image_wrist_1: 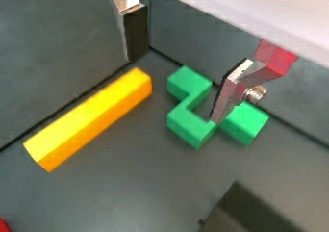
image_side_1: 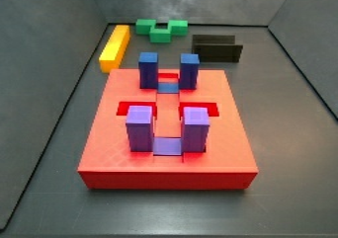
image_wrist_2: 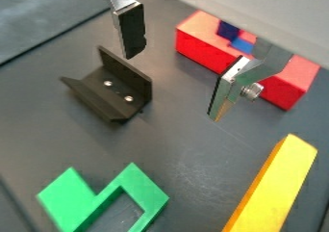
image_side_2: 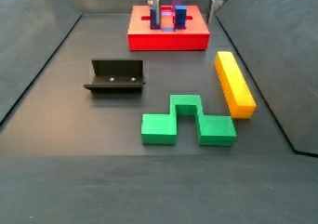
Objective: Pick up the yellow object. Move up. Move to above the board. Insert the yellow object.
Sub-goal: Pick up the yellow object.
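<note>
The claw [image_wrist_2: 180, 67] hangs released above the desk [image_side_2: 74, 107]. The yellow object [image_side_2: 233, 82] lies just beside the green notched block [image_side_2: 187, 120]; the fixture [image_side_2: 115, 76] stands apart, before the board [image_side_2: 168, 37].

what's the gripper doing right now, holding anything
Gripper: open and empty, fingers apart above the floor, yellow bar not yet grasped.

The gripper [image_wrist_2: 174, 63] hangs high, fingers [image_wrist_2: 130, 29] spread apart, empty.
</note>
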Controlling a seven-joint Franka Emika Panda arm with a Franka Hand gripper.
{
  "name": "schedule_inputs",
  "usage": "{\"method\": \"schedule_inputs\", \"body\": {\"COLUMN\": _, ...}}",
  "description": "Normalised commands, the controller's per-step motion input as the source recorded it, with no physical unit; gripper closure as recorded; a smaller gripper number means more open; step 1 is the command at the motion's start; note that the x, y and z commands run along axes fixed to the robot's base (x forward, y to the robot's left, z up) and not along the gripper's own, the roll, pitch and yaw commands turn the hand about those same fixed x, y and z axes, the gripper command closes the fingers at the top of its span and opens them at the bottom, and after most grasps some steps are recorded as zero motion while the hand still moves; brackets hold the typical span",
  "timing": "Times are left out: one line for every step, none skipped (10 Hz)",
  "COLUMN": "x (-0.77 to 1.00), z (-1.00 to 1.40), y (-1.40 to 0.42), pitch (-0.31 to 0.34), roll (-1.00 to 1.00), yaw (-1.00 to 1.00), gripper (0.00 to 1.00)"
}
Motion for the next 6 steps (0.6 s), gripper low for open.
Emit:
{"method": "schedule_inputs", "body": {"x": -0.41, "z": -0.59, "y": -0.46, "pitch": -0.296, "roll": 0.0, "yaw": -0.23, "gripper": 0.0}}
{"method": "schedule_inputs", "body": {"x": -0.54, "z": -0.51, "y": -0.43, "pitch": -0.347, "roll": 0.0, "yaw": -0.18, "gripper": 0.0}}
{"method": "schedule_inputs", "body": {"x": -0.59, "z": -0.41, "y": -0.23, "pitch": -0.35, "roll": -0.05, "yaw": -0.08, "gripper": 0.0}}
{"method": "schedule_inputs", "body": {"x": -0.54, "z": -0.33, "y": 0.0, "pitch": -0.364, "roll": -0.12, "yaw": 0.0, "gripper": 0.0}}
{"method": "schedule_inputs", "body": {"x": -0.58, "z": -0.24, "y": 0.03, "pitch": -0.326, "roll": -0.14, "yaw": 0.0, "gripper": 0.0}}
{"method": "schedule_inputs", "body": {"x": -0.58, "z": -0.22, "y": 0.16, "pitch": -0.286, "roll": -0.13, "yaw": 0.1, "gripper": 0.0}}
